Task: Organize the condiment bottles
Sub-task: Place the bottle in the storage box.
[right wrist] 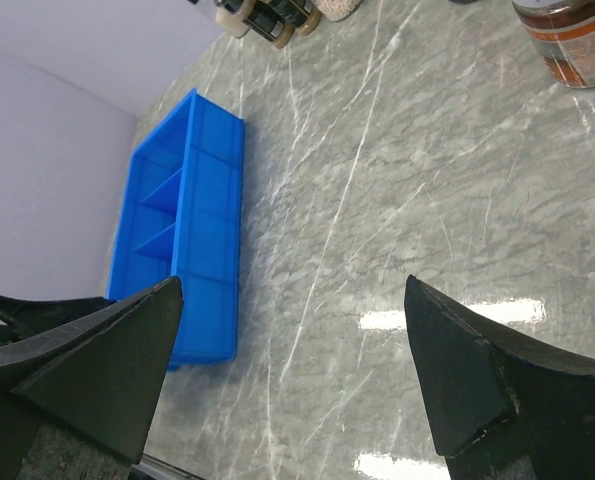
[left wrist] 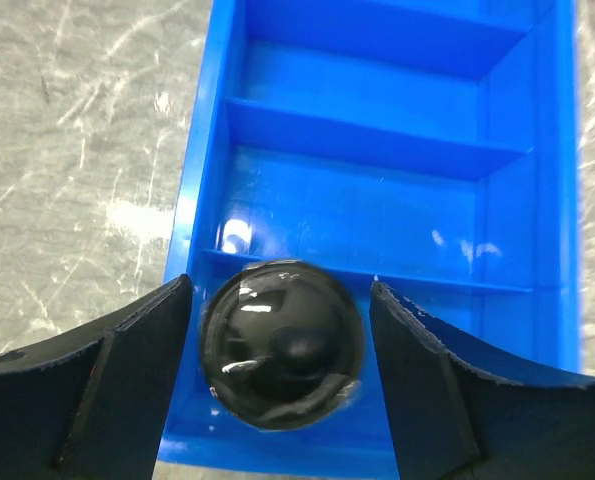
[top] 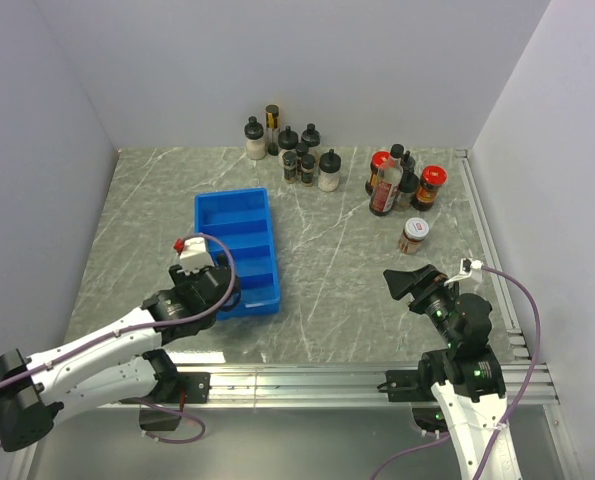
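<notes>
The left gripper (left wrist: 281, 283) hangs over the near end of the blue tray (top: 231, 195), its two fingers (left wrist: 127, 385) set close on either side of a black-capped bottle (left wrist: 282, 343). The left wrist view shows that bottle from straight above, in or just above the tray's nearest compartment, against the divider. Only a thin line of blue shows between the cap and each finger, though the jaws are fairly wide open. I cannot tell whether they press on the bottle lower down or merely flank it. In the top view the gripper hides the bottle. The right gripper (top: 409, 283) is well to the right of the tray, level with its near end. Its jaws are spread wide over bare table (top: 327, 270), holding and touching nothing. A cluster of black-capped jars (top: 289, 150) stands beyond the tray's far end by the back wall. The red-capped bottles (top: 402, 180) stand farther right of the tray, and a lone jar (top: 413, 236) stands apart on the near side of them, about level with the tray's middle.
</notes>
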Robot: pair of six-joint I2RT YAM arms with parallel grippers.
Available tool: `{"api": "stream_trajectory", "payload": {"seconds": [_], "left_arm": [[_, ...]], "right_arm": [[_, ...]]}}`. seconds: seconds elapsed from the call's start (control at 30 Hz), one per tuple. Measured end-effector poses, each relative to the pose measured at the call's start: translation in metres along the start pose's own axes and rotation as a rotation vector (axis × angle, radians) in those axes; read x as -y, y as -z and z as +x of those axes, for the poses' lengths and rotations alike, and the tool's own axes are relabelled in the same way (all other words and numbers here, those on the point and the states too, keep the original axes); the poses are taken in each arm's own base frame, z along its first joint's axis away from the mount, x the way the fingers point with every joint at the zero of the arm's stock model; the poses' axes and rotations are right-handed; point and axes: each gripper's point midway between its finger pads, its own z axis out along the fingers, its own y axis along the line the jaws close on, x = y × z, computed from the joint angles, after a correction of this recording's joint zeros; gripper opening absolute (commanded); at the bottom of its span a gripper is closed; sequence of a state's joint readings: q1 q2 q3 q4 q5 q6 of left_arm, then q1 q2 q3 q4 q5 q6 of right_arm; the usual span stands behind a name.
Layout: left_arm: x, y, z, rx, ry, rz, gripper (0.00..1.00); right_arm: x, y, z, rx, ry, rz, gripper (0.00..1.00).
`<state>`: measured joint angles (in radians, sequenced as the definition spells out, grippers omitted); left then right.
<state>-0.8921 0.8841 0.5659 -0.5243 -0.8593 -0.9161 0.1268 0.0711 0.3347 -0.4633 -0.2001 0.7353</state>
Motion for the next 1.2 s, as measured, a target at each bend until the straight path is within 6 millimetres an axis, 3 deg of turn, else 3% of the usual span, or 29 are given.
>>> {"api": "stream_trajectory", "payload": {"seconds": [0.3, 0.4, 0.43, 0.6, 0.63, 0.73, 0.8, 0.97, 1.07, 1.13, 1.2], "left_arm": [[0.009, 0.020, -0.054, 0.106, 0.085, 0.030, 0.86], [0.008, 0.024, -0.066, 0.145, 0.109, 0.038, 0.71], [0.008, 0.026, -0.071, 0.161, 0.115, 0.045, 0.59], [0.011, 0.034, -0.091, 0.221, 0.152, 0.086, 0.26], [0.014, 0.035, -0.094, 0.226, 0.150, 0.096, 0.14], [0.023, 0.038, -0.099, 0.230, 0.149, 0.141, 0.05], [0.032, 0.043, -0.104, 0.232, 0.155, 0.193, 0.06], [0.056, 0.064, -0.120, 0.242, 0.184, 0.375, 0.33], [0.073, 0.080, -0.126, 0.232, 0.178, 0.496, 0.42], [0.074, 0.084, -0.132, 0.231, 0.186, 0.506, 0.48], [0.066, 0.082, -0.134, 0.235, 0.214, 0.457, 0.47]], "right_arm": [[0.000, -0.001, 0.000, 0.000, 0.001, 0.002, 0.98], [0.001, -0.001, -0.001, 0.003, 0.002, 0.005, 0.98], [0.001, -0.001, -0.001, 0.003, 0.004, 0.005, 0.98], [0.004, -0.002, 0.001, -0.008, 0.019, 0.018, 0.98], [0.004, -0.001, 0.001, -0.010, 0.023, 0.021, 0.98], [0.005, 0.000, -0.002, -0.006, 0.034, 0.035, 0.98], [0.004, 0.002, -0.006, 0.004, 0.040, 0.045, 0.98], [0.003, 0.006, -0.026, 0.055, 0.040, 0.108, 0.98], [0.009, 0.007, -0.048, 0.105, 0.023, 0.217, 0.97], [0.009, 0.005, -0.061, 0.129, 0.023, 0.263, 0.94], [0.006, -0.003, -0.067, 0.118, 0.043, 0.268, 0.90]]}}
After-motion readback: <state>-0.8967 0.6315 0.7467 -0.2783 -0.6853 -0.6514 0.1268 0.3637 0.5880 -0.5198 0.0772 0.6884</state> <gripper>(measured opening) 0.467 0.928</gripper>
